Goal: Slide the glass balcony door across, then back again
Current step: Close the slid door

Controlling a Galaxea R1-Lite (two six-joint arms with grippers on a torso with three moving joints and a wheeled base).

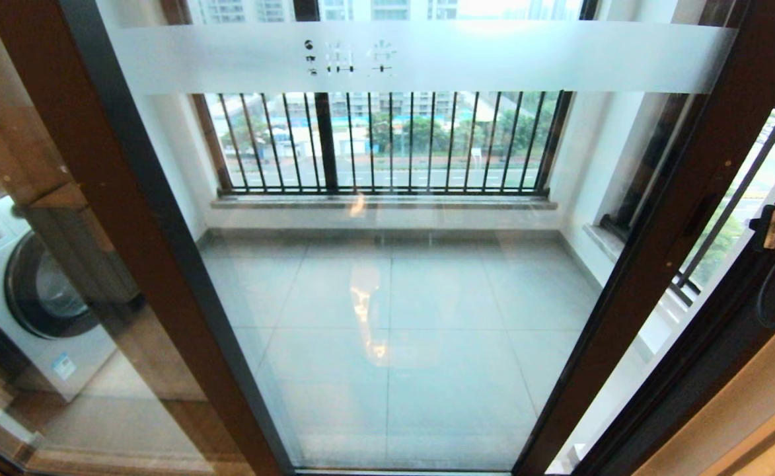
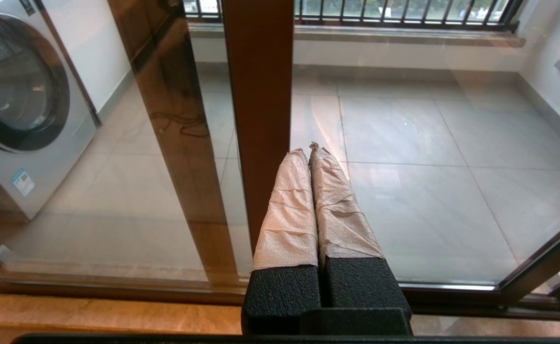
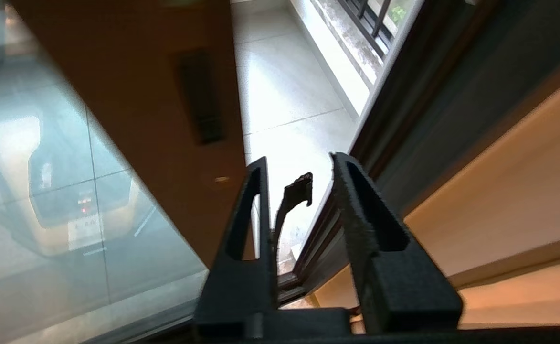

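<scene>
The glass balcony door (image 1: 394,317) fills the head view, a clear pane in a dark brown frame with a frosted band (image 1: 427,56) of characters near the top. Its handle slot (image 3: 201,98) sits in the right-hand stile (image 1: 658,218). A narrow gap stands between that stile and the jamb (image 3: 451,95). My right gripper (image 3: 299,160) is open and empty, its fingers pointing into this gap, just off the stile's edge. My left gripper (image 2: 307,149) is shut on nothing, its tape-wrapped fingers (image 2: 289,210) close to the glass beside the door's left stile (image 2: 258,95).
A washing machine (image 1: 37,297) stands behind the plain pane on the left. Black-barred railings (image 1: 387,142) close the far side of the tiled balcony floor (image 1: 427,370). A black part of my right arm with a cable (image 1: 774,228) shows at the right edge. A loose black strip (image 3: 299,186) hangs between the right fingers.
</scene>
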